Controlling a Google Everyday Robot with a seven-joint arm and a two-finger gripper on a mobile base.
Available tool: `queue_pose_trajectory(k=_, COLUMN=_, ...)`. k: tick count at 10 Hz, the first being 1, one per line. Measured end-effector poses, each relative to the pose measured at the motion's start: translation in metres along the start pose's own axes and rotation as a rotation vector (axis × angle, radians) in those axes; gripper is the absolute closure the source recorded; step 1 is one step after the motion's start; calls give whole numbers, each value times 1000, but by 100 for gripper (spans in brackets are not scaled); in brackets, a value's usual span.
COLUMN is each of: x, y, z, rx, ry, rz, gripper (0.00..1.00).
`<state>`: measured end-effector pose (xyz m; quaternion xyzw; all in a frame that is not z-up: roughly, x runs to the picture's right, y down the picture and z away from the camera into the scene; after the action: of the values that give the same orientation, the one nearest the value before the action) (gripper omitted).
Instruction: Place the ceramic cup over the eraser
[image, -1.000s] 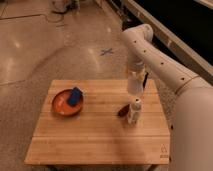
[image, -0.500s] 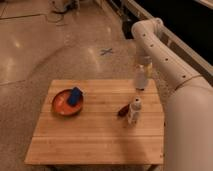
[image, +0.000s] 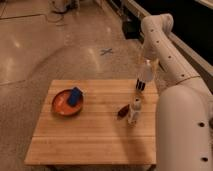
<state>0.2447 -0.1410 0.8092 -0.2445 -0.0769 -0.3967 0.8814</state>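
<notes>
Item: ceramic cup (image: 145, 74), gripped in my closed pincer (image: 147, 61) at the far right edge of the bench (image: 90, 135), hanging directly over the eraser (image: 141, 86) so that lowering should cover it.

Floor (image: 45, 45): polished pale speckled stone, soft glare patches at left and centre. Blue tape cross (image: 106, 51) on floor beyond bench. Tangle of cables (image: 59, 7) at top edge. Dark box (image: 128, 27) on floor at far right, against pale ledge (image: 197, 52) running diagonally; dark area behind ledge. Bench (image: 90, 147): light wooden planks, low, mid-frame. Light warm, from overhead. Gripper (image: 145, 65) hangs over bench's far right corner.
</notes>
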Motion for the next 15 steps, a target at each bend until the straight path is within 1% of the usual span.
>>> queue_pose_trajectory(k=2, x=11, y=-5, z=-1, rx=22, ry=11, rz=8, gripper=100)
queue_pose_trajectory(k=4, x=20, y=-10, z=4, rx=42, ry=22, rz=19, gripper=100)
queue_pose_trajectory(k=8, x=34, y=-16, z=15, rx=67, ry=41, rz=45, gripper=100)
queue_pose_trajectory(k=11, x=37, y=-16, z=23, rx=69, ry=43, rz=50, gripper=100)
queue_pose_trajectory(k=15, x=31, y=-17, z=43, rx=56, ry=20, rz=41, gripper=100)
